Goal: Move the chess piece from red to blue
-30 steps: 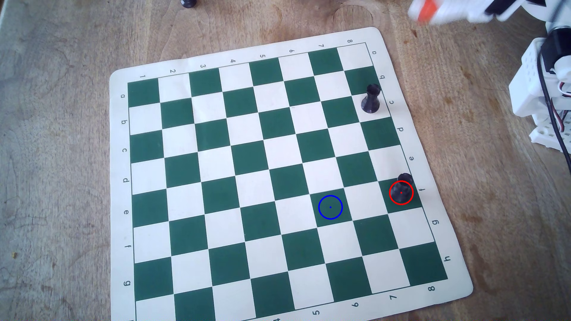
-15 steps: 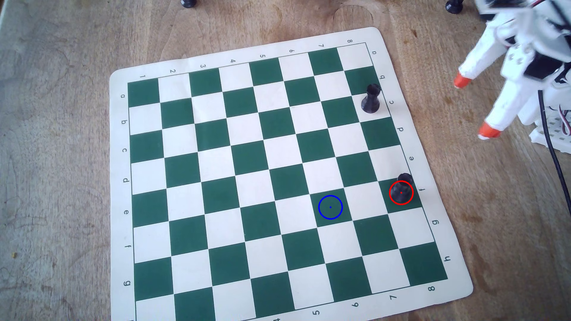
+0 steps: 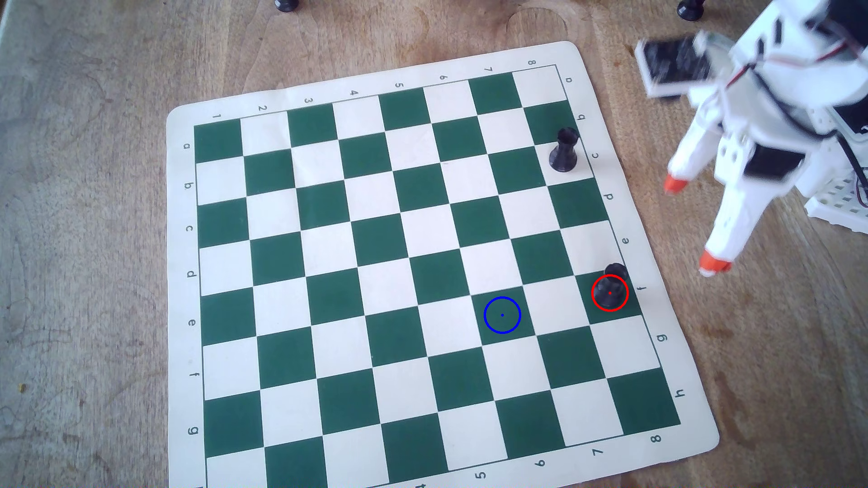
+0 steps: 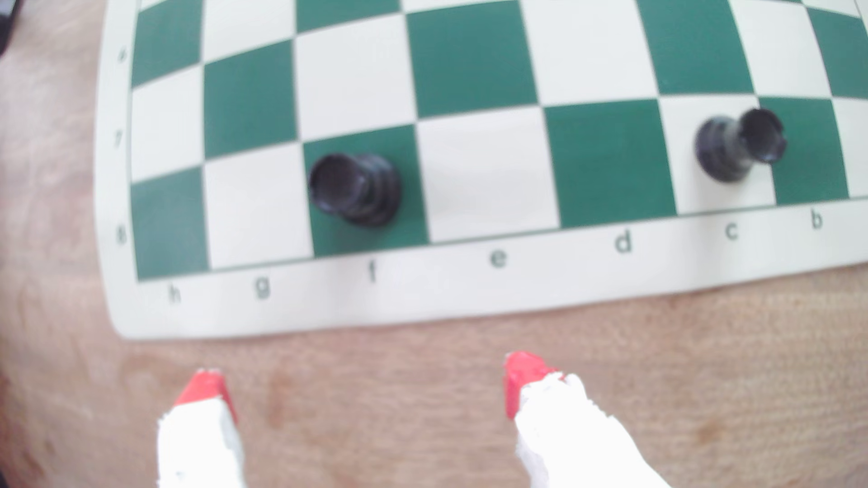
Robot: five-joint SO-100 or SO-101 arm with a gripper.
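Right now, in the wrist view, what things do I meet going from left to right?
Left fingertip → chess piece on the f square → right fingertip → second black piece on the c square.

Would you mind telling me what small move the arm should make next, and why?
Probably bring the open hand in over the board's edge toward the rook in the red circle. The hand is off the board over bare wood, its fingertips spread with nothing between them, and the blue circle is empty.
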